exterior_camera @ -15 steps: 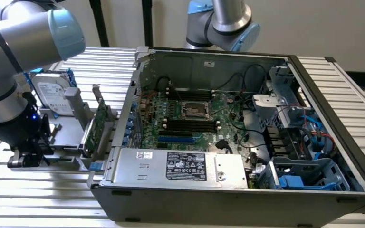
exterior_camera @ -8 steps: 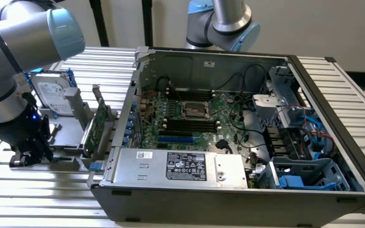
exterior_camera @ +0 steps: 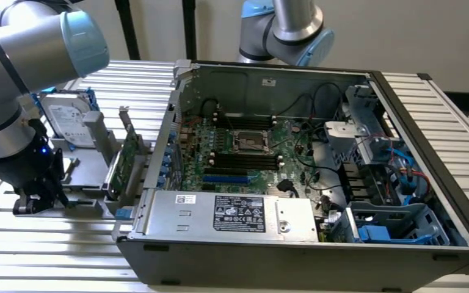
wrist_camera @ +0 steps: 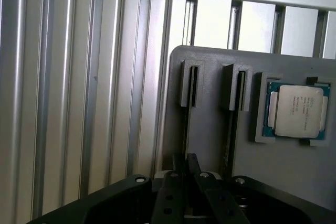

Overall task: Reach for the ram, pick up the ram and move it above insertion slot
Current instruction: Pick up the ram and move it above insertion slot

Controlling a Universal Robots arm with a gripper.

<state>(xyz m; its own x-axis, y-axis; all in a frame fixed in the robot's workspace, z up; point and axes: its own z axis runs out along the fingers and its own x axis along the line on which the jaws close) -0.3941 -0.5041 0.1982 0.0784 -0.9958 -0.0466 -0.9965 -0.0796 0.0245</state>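
Ram (wrist_camera: pixel 185 129) stands edge-on in gray holder (wrist_camera: pixel 210 145) slot, by desk (exterior_camera: pixel 55 244) edge at exterior view's left; ur hand (wrist_camera: pixel 186 162) pinched narrow on it.

Quick colour rundown: the arm (exterior_camera: pixel 22 67) is silver-grey with pale blue caps, going black lower down, and the gripper (wrist_camera: pixel 186 161) is matte black. The table (exterior_camera: pixel 55 244) is bare silver aluminium, ribbed in long parallel stripes. The holder (wrist_camera: pixel 210 108) is plain flat grey. The CPU (wrist_camera: pixel 297 111) has a silvery lid with tiny dark print, on a board with blue-green edges. The drive (exterior_camera: pixel 65 119) is silver with a white label and blue rails, and the card (exterior_camera: pixel 126 160) is green. The case (exterior_camera: pixel 300 262) is dark grey. The motherboard (exterior_camera: pixel 287 131) is green, with black slots (exterior_camera: pixel 247 160) plus a blue one (exterior_camera: pixel 226 179). The PSU (exterior_camera: pixel 178 218) is silver with a black label, and there are blue cables (exterior_camera: pixel 410 168).
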